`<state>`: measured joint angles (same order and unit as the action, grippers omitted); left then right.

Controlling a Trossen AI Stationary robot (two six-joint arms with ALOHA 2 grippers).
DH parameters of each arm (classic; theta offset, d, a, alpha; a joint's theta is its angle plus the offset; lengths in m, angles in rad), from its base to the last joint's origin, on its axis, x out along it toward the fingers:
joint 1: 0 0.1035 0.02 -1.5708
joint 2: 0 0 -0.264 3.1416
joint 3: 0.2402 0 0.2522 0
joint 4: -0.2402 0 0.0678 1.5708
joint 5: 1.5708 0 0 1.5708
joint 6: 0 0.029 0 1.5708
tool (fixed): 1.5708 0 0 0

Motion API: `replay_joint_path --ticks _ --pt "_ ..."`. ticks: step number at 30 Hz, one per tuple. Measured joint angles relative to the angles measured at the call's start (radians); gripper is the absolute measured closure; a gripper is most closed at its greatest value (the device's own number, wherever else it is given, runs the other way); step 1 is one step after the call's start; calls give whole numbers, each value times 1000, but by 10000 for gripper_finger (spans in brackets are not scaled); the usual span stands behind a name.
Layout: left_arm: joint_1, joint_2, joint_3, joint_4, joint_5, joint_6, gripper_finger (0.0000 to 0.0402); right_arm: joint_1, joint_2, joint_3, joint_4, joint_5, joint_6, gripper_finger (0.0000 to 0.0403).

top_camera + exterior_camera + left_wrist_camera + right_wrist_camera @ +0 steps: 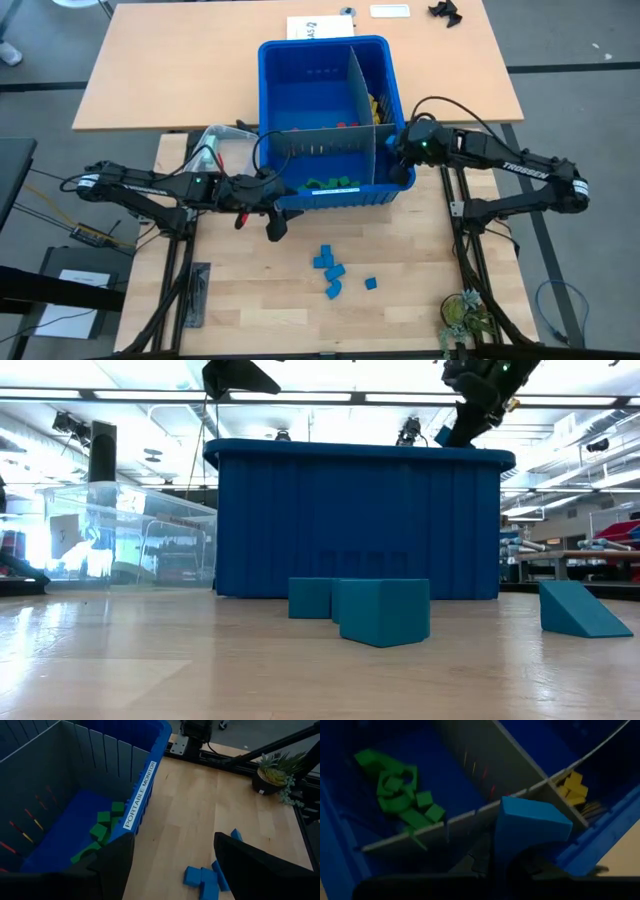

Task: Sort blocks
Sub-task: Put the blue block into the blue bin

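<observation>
Though the tabletop [250, 300] looks busy, the job comes down to small foam blocks: light, soft and matte, I'd judge, so best pinched across two flat opposite faces rather than by an edge or a slope.

Starting at the left, the left gripper [274, 226] hovers just off the near-left corner of the blue bin [300, 60], its fingers [112, 865] spread apart with nothing between them. A clear tub [222, 143] stands beside the bin's left wall. Further right, on the bare wood near the bin, lies a loose cluster of blue blocks [329, 266]. The wedge-shaped one [583, 610] among them would likely slip if squeezed on its slanted face.

At the right, the right gripper [402, 148] hangs over the bin's right wall, fingers clenched on a blue block [532, 822].

The overhead view lays out the bin's grey dividers [330, 145] and compartments, but little of what the right gripper carries; its wrist camera best shows that block, with green blocks [400, 790] in one compartment and yellow blocks [572, 787] in another. The table-level view alone gives the blocks' shapes in profile.
</observation>
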<state>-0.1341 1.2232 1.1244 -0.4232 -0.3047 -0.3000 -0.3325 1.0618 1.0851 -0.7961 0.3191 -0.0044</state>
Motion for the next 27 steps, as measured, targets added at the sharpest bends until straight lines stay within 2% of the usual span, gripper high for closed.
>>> replay_joint_path --ticks 7,22,27 --pt "0 0 0 -1 -5 0 117 0 0 -54 -1 -8 11 369" --pt "0 0 0 -1 -6 3 117 -3 4 -55 15 -29 40 366" --pt "1 1 0 18 -7 7 117 -5 13 -55 13 -49 86 342"
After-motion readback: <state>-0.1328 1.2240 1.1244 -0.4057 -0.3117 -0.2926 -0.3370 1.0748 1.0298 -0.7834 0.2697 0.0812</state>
